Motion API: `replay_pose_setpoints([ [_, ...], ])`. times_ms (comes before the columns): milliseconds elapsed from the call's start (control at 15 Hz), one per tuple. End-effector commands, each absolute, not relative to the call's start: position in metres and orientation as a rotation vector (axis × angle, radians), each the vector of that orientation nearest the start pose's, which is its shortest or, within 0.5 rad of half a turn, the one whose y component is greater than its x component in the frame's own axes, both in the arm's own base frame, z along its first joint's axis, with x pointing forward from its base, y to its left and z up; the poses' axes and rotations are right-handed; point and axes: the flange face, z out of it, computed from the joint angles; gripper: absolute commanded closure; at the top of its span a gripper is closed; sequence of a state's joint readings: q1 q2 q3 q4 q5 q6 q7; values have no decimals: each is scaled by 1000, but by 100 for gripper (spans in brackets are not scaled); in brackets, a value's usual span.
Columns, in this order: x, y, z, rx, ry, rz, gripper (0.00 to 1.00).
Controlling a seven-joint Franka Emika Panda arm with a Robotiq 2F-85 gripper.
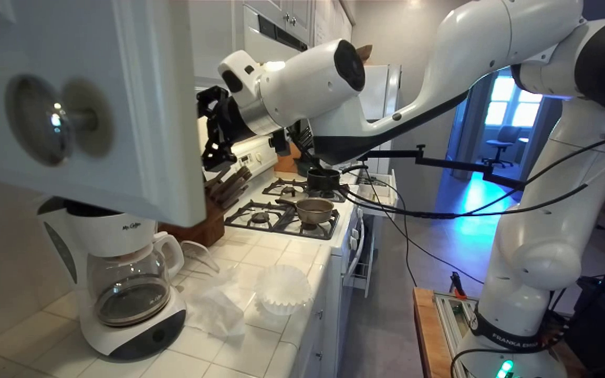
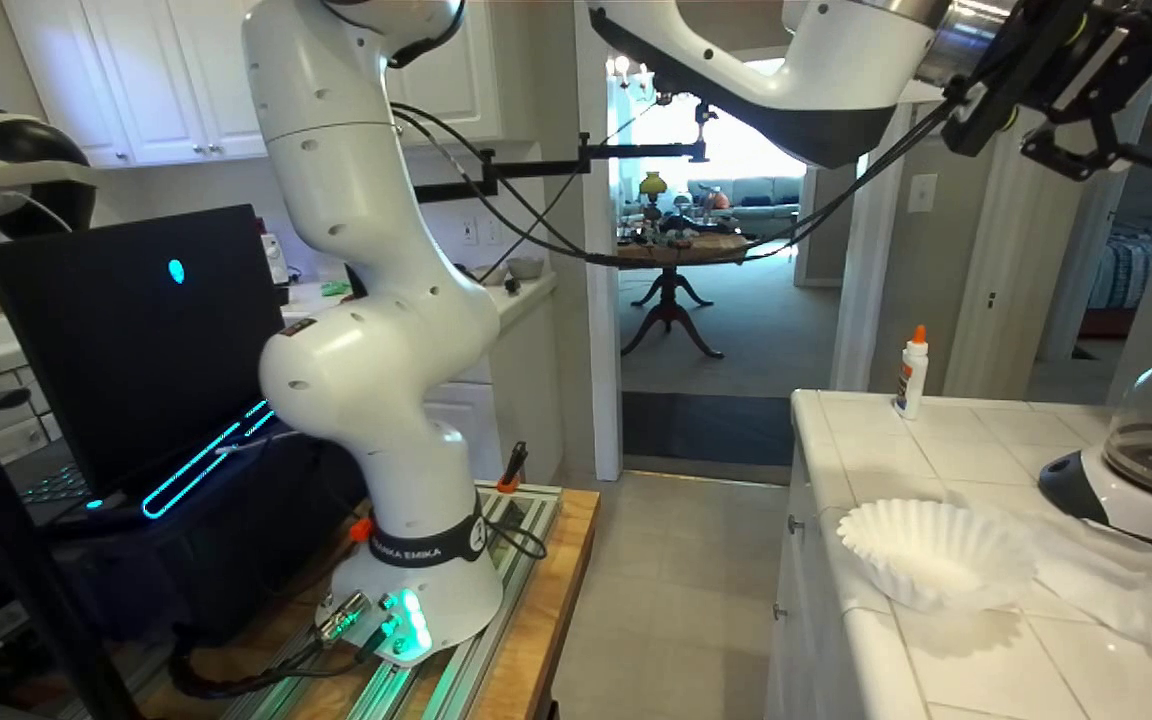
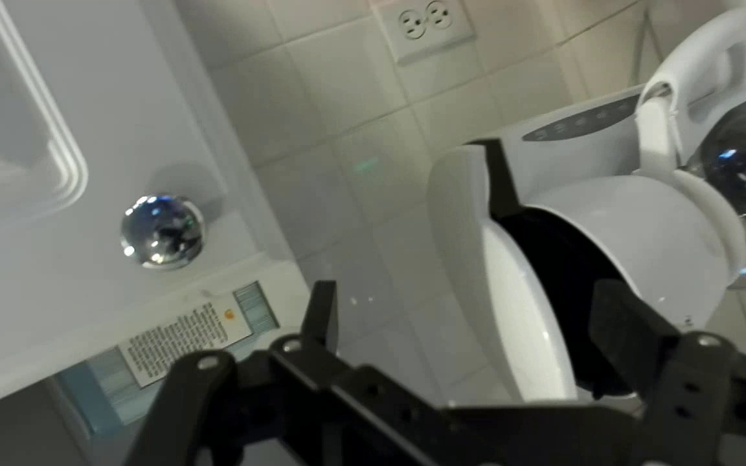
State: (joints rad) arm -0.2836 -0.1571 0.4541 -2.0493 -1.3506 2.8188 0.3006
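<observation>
My gripper (image 3: pixel 467 298) is open, with nothing between its fingers in the wrist view. It also shows in both exterior views (image 1: pixel 213 128) (image 2: pixel 1121 95), held high above the counter; the cabinet door hides part of it in one. A white and black coffee maker (image 3: pixel 632 239) lies below it; the right finger overlaps the black top in the picture. I cannot tell whether that black area is a lid or an opening. The glass carafe (image 1: pixel 129 294) sits in the coffee maker (image 1: pixel 118 231), with dark liquid low inside. The white cabinet door (image 1: pixel 160 105) has a round metal knob (image 3: pixel 162 232).
A white paper filter (image 1: pixel 281 289) and a crumpled thin sheet (image 1: pixel 216 310) lie on the tiled counter (image 2: pixel 976 650). A glue bottle (image 2: pixel 911 378) stands at the counter's end. A knife block (image 1: pixel 197 226) and stove with pans (image 1: pixel 314 211) lie beyond.
</observation>
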Motion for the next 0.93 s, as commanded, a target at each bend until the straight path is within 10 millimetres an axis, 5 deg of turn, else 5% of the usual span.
replay_pose_setpoints([
  [0, 551, 160, 578, 1724, 1015, 1185, 0],
  [67, 554, 161, 563, 1744, 984, 1178, 0],
  [133, 542, 156, 575, 1748, 1013, 1153, 0],
  [667, 544, 156, 571, 1754, 1008, 1155, 0],
  [867, 534, 191, 561, 1716, 1108, 1204, 0],
])
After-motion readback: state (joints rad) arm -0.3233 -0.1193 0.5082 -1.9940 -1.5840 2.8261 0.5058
